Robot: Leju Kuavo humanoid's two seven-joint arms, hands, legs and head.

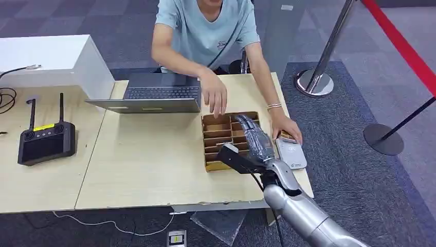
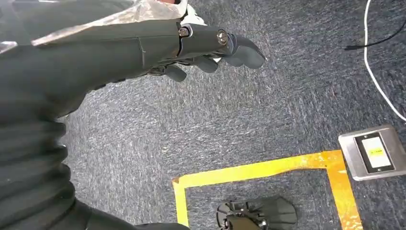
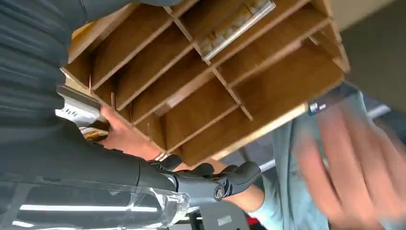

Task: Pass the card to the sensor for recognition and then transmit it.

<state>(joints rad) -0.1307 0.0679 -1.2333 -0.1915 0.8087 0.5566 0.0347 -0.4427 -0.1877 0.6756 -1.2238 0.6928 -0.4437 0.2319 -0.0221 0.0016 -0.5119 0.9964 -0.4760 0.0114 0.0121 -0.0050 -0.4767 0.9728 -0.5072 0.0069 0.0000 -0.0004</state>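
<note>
We see the right hand stretched forward over the right side of the cardboard divider box, fingers extended, slightly apart, holding nothing. The left hand hangs over grey carpet, fingers loosely curled, empty. One card lies in a box compartment. The sensor sits at the desk's right edge, a person's hand touching it; their other hand hovers above the box's far edge.

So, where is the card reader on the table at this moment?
In the head view, the white card reader lies near the table's right edge, just right of the wooden divider box, with a person's hand resting at its far end.
</note>
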